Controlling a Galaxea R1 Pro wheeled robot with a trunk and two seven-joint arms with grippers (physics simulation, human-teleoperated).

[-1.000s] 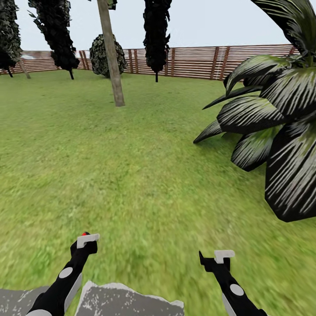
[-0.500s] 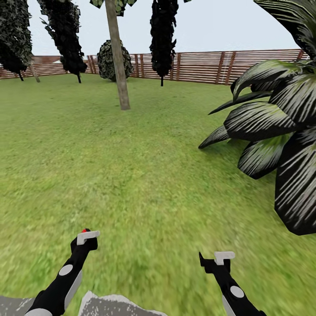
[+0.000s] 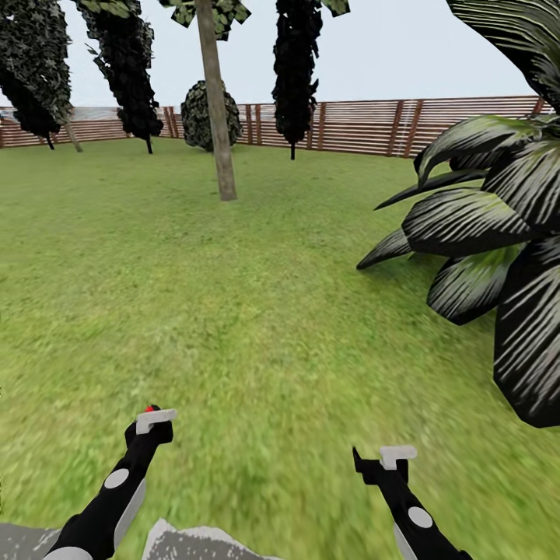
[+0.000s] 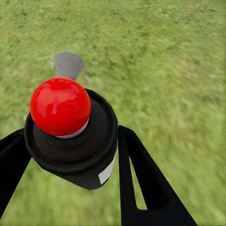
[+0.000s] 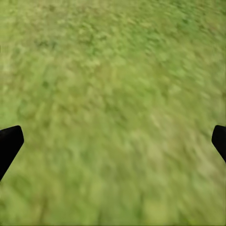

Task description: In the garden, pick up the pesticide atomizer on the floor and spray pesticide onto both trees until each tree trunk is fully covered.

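The pesticide atomizer is a black can with a round red top, and my left gripper is shut on it, one black finger on each side. In the head view its red tip peeks above the left gripper, low over the grass. My right gripper is open and empty, its fingertips far apart over the lawn. One tree stands ahead with a straight tan trunk, well beyond both grippers. A second slanted tan trunk shows far off at the left by the fence.
A big plant with dark striped leaves crowds the right side. Slim black-leaved trees and a round bush stand before the brown slat fence. Green lawn stretches between me and the trunk.
The whole view has shifted, with tree, fence and plant sliding down and right, so the camera has moved. Both arms hold the same pose, and the atomizer stays in the left gripper.
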